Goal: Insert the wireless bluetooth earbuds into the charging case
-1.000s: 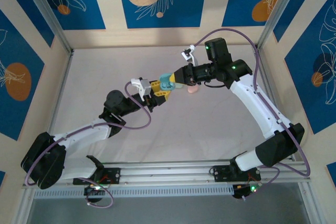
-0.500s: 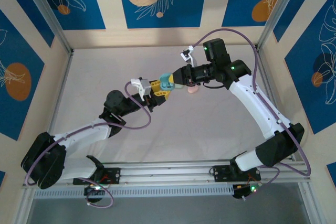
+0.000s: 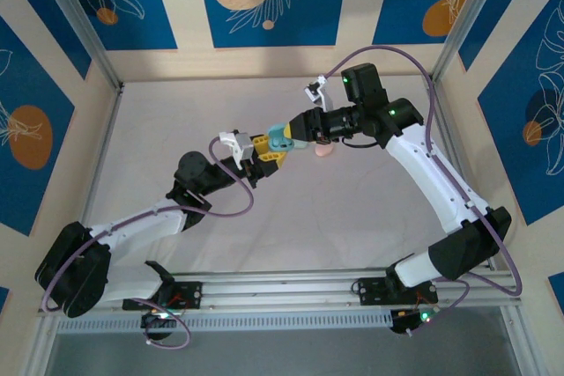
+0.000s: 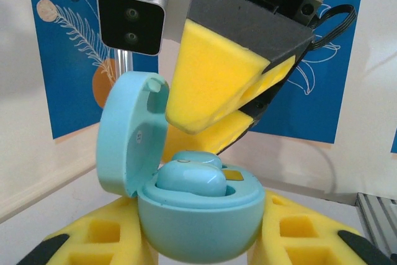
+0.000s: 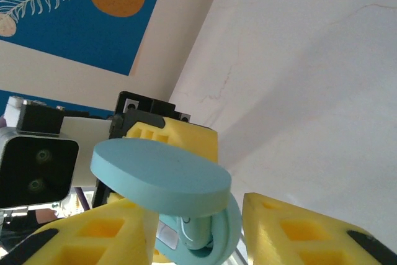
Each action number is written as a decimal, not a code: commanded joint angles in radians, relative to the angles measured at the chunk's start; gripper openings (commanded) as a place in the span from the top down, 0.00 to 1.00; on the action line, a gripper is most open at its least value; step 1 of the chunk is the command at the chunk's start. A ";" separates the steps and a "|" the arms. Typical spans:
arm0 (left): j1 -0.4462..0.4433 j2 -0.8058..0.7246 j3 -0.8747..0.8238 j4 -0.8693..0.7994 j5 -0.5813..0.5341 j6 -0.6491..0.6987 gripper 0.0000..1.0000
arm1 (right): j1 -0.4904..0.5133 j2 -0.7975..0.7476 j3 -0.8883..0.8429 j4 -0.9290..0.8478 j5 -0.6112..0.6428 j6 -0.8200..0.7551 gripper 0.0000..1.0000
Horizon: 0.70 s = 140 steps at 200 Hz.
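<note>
My biggest worry is the two arms themselves. The left arm (image 3: 150,222) and right arm (image 3: 432,182) meet nose to nose above the middle of the table (image 3: 291,235), so a clumsy retreat by the right one could knock the other.

Next is the charging case (image 4: 198,221). It is clamped at its base between the yellow fingers of the left gripper (image 3: 264,151) and held clear of the table. The right gripper (image 4: 201,133) hangs just above it, so a sideways drag could twist the case in that grip or snap the raised lid (image 4: 127,134) down (it stands up on the hinge side, right beside those fingers).

Smallest, and easiest to lose, is the light-blue earbud (image 4: 189,181). It lies in the case's well and looks seated, but I can't tell whether it is fully home. If it clings to a pad as the right fingers lift, it pops out and drops.

As for pose, the left arm reaches forward and up, offering the case with its mouth upward. The right arm arcs over from the far right, wrist bent back toward the centre. Its jaws stand a little apart, with the case and earbud showing between them. A pink piece (image 3: 322,151) lies on the table below that gripper, too small for me to identify.
</note>
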 commanded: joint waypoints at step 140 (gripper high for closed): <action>-0.010 -0.024 0.026 0.016 0.015 0.029 0.72 | -0.041 -0.100 -0.087 0.277 0.028 0.255 0.30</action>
